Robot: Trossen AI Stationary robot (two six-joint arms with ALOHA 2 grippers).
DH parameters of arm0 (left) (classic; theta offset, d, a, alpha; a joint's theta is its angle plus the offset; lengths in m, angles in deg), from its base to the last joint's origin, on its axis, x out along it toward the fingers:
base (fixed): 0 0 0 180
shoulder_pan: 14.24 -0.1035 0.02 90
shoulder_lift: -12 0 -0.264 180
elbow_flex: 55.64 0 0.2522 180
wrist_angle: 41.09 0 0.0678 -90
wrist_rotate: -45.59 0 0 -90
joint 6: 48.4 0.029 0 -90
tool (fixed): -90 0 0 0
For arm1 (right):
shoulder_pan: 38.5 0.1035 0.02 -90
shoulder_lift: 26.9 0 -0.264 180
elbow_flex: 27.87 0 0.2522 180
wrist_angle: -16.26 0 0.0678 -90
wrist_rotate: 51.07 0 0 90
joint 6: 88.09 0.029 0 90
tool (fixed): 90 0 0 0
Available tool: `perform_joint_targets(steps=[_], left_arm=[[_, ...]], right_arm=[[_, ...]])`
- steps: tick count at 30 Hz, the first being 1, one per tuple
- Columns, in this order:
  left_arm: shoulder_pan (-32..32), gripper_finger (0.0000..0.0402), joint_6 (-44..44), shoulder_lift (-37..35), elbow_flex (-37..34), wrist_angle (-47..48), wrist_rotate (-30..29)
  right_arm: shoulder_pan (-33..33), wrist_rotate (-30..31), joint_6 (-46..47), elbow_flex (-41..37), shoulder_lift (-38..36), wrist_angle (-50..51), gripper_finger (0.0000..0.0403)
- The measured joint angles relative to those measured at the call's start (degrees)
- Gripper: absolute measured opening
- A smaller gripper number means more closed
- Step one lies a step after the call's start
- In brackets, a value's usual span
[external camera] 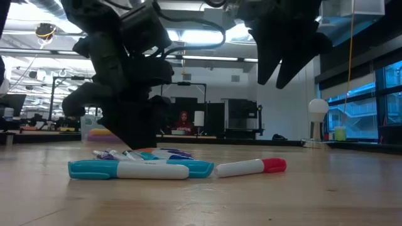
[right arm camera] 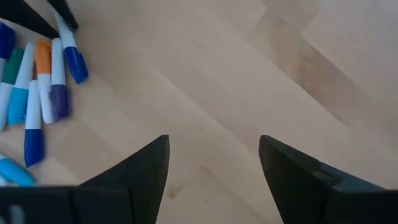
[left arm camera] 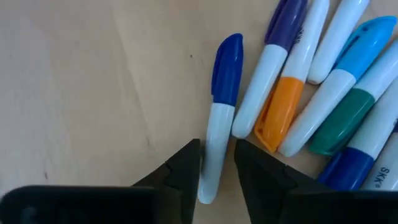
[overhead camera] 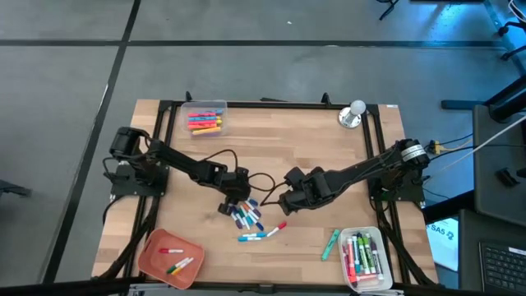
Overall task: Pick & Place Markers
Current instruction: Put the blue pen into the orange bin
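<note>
I see the left gripper (left arm camera: 216, 169) lowered at the table's (overhead camera: 329, 156) centre, its fingers (left arm camera: 183, 171) closing on either side of a white marker with a dark blue cap (left arm camera: 219, 112), at the edge of the marker pile (overhead camera: 246, 215). The right gripper (right arm camera: 214, 165) hangs spread open just beside the pile, at its 3 o'clock, holding nothing.

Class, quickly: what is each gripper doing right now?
Left gripper: closing around the blue-capped white marker; grip not confirmed.
Right gripper: open, empty.
</note>
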Motion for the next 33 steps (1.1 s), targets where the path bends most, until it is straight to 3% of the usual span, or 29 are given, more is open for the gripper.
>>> perform_joint_targets(steps=[6, 8, 17, 22, 25, 33], left_arm=[[-0.31, 0.0033, -3.07, -0.32, 0.02, 1.61, 0.13], [-0.69, 0.0028, -4.11, -2.39, -0.09, 3.56, -0.01], [2.34, 0.004, -14.7, -24.22, 0.89, 35.82, -4.57], [12.25, 0.0029, -28.09, -35.94, 1.02, 46.84, 1.95], [20.92, 0.003, -37.11, -39.91, 1.08, 47.51, 5.96], [42.95, 0.0033, -58.54, -39.86, 1.08, 46.1, 7.4]], right_arm=[[-0.11, 1.95, -0.65, 0.0, 0.0, 0.15, 0.0247], [-0.22, 2.47, -1.45, 0.0, 0.0, 0.13, 0.0247], [-1.38, 3.36, -4.32, 0.0, 0.0, 0.37, 0.0247], [-2.69, 3.86, -6.4, 0.0, 0.0, -0.86, 0.0247], [-3.72, 3.86, -8.99, 0.0, 0.0, -3.21, 0.0247], [-5.77, 3.51, -14.41, 0.0, 0.0, -8.83, 0.0247]])
